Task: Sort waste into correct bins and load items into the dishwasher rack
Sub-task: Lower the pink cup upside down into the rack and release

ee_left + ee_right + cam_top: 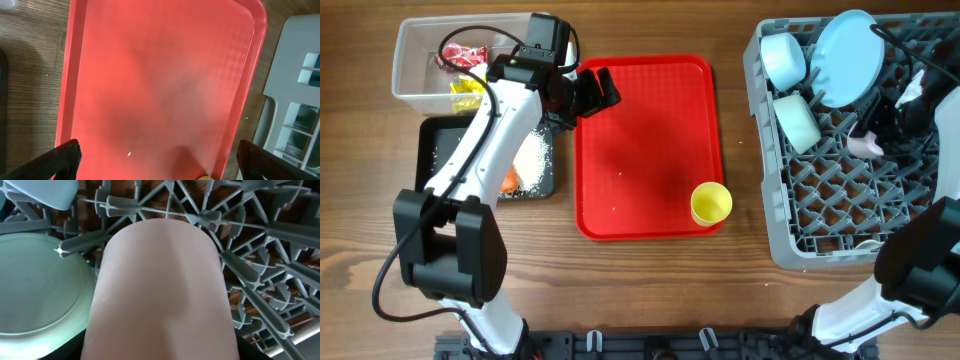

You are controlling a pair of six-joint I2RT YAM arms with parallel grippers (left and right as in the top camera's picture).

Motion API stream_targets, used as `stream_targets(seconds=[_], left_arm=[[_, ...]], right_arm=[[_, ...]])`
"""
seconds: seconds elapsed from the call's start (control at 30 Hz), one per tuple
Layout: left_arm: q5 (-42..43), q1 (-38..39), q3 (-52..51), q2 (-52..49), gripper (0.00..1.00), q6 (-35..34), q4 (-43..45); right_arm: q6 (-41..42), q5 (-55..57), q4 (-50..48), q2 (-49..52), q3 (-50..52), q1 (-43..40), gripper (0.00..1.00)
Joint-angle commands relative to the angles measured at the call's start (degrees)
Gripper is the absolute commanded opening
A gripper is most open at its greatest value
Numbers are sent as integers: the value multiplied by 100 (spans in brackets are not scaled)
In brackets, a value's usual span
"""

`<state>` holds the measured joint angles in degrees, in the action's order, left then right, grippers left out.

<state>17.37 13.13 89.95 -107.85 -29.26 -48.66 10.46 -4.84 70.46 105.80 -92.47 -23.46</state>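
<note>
My left gripper [592, 92] hangs open over the far left corner of the red tray [650, 150]; in the left wrist view its black fingers [62, 160] stand wide apart with only the tray between them. A yellow cup [710, 203] stands upright at the tray's near right corner. My right gripper [876, 140] is over the grey dishwasher rack [770, 200], shut on a pink cup [866, 148]. The cup [160, 290] fills the right wrist view just above the pegs. A light-blue plate [848, 58] and two bowls [783, 58] [798, 122] sit in the rack.
The clear tub [415, 60] at the far left holds red [460, 58] and yellow wrappers [467, 88]. The black tray [425, 150] in front of it holds rice [532, 160] and a carrot piece [510, 180]. A single rice grain lies on the red tray.
</note>
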Motion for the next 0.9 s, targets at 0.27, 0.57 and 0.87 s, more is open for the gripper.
stream_targets(seconds=[0.27,0.57,0.87], left_arm=[[-76,28,26,-81,100,50,-4],[-76,28,26,-81,100,50,-7],[-76,28,26,-81,100,48,-7]], right_arm=[[0,96,-76,212,-90,138,52],[-2,98,-22,256,-90,181,75],[-20,101,26,256,-90,181,75]])
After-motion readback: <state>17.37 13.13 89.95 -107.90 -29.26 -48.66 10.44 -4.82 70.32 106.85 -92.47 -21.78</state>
